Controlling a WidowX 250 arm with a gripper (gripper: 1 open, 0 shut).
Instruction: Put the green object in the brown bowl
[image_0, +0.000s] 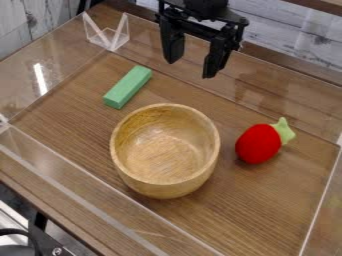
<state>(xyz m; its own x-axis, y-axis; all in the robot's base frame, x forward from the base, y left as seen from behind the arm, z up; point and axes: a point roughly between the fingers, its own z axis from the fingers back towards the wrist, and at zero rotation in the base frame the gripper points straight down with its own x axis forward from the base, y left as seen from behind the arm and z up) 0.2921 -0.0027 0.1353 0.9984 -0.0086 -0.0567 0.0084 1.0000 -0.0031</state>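
The green object (128, 86) is a small flat light-green bar lying on the wooden table, left of centre and angled toward the upper right. The brown bowl (166, 150) is a round light-wood bowl with thick walls; it stands upright and empty in the middle of the table, just below and right of the bar. My gripper (191, 57) hangs at the top centre, pointing down, its two black fingers (173, 45) spread apart with nothing between them. It is above and to the right of the green bar, clear of both bar and bowl.
A red strawberry-like toy (261, 142) with a green leaf lies right of the bowl. Clear plastic walls (54, 75) fence the table on all sides, and a clear folded stand (107, 33) sits at the back left. A whitish wood-plank wall is behind.
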